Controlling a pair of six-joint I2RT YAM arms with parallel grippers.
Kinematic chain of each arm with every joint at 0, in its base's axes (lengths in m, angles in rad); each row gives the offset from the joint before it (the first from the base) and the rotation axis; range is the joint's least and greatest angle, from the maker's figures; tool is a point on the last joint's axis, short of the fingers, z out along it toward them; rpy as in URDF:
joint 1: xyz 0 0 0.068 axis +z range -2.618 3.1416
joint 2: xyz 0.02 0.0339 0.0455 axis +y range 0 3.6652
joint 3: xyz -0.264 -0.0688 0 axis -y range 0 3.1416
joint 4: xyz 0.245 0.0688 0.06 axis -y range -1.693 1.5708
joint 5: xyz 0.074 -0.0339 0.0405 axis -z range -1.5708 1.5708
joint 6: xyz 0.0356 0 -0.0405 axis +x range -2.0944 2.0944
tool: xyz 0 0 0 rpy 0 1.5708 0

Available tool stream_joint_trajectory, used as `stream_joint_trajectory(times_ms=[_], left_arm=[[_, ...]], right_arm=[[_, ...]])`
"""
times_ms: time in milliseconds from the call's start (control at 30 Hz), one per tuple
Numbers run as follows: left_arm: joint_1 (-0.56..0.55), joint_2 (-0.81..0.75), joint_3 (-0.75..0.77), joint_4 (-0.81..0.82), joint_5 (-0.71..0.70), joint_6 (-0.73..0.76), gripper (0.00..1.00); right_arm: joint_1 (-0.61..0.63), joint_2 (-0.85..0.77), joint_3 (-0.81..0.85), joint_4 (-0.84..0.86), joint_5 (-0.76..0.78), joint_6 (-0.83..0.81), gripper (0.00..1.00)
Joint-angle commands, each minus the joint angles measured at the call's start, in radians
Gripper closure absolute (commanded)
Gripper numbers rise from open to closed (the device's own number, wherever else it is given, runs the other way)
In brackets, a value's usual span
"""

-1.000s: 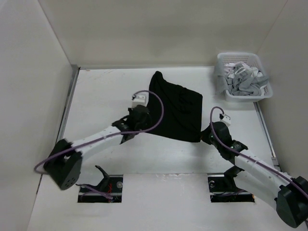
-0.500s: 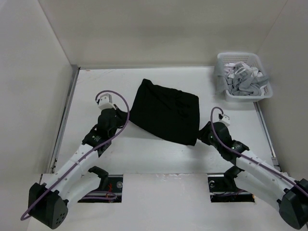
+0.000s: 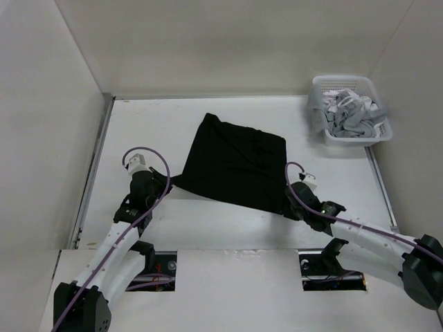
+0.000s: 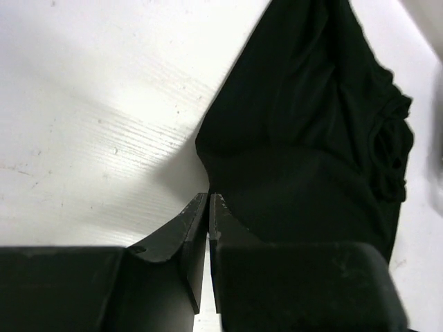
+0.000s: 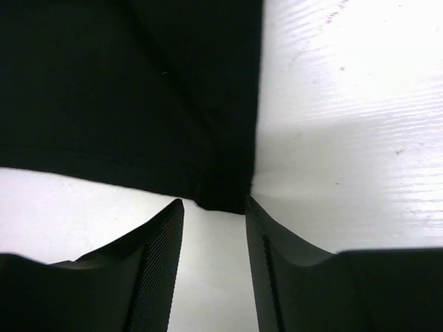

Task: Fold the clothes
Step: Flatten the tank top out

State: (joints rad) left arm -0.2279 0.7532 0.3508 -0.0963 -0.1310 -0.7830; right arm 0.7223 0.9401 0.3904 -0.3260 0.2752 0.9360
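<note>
The clothes, a black T-shirt (image 3: 235,160), lie flat on the middle of the white table as a folded, roughly four-sided shape. Its near-left corner is drawn out to a point toward my left gripper (image 3: 165,185). In the left wrist view that gripper (image 4: 209,196) is shut, and the black fabric (image 4: 311,138) runs right up to its tips. My right gripper (image 3: 294,205) sits at the shirt's near-right corner. The right wrist view shows it (image 5: 213,202) open, with the shirt's corner (image 5: 221,197) lying just ahead of the gap, its edge meeting the right-hand finger's tip.
A white plastic basket (image 3: 346,79) stands at the far right of the table, filled with grey-white striped garments (image 3: 353,112). White walls close in the table on the left, back and right.
The left gripper pulled back toward the near left, spreading the shirt's folded-over flap out flat and drawing its corner along. The right gripper opened and let go of the near-right corner.
</note>
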Motion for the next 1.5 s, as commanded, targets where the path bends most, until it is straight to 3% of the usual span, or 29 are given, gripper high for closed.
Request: stream_joint_trajectory(times_ms=[0,300,567,800,1033,1167,1300,1467], left_arm=[[0.041,-0.061,-0.018,0.052,0.019,-0.015,0.96],[0.101,-0.077,-0.049,0.066,0.045,-0.045,0.96],[0.101,-0.060,-0.067,0.102,0.073,-0.047,0.95],[0.101,-0.058,-0.064,0.119,0.074,-0.047,0.95],[0.101,-0.071,-0.062,0.130,0.074,-0.050,0.95],[0.101,-0.063,-0.070,0.162,0.074,-0.064,0.95],[0.098,-0.041,-0.064,0.181,0.074,-0.065,0.95],[0.082,-0.061,0.006,0.196,0.076,-0.104,0.96]], right_arm=[[0.009,0.023,0.056,-0.047,0.061,0.050,0.56],[0.013,0.092,0.045,-0.013,0.033,0.116,0.65],[0.073,0.141,0.054,0.033,-0.001,0.130,0.62],[0.096,0.213,0.077,0.024,-0.014,0.129,0.67],[0.122,0.288,0.094,-0.004,-0.019,0.162,0.79],[0.130,0.304,0.100,-0.005,0.007,0.179,0.93],[0.131,0.243,0.113,-0.018,0.080,0.173,1.00],[0.160,-0.048,0.191,-0.120,0.272,0.066,1.00]])
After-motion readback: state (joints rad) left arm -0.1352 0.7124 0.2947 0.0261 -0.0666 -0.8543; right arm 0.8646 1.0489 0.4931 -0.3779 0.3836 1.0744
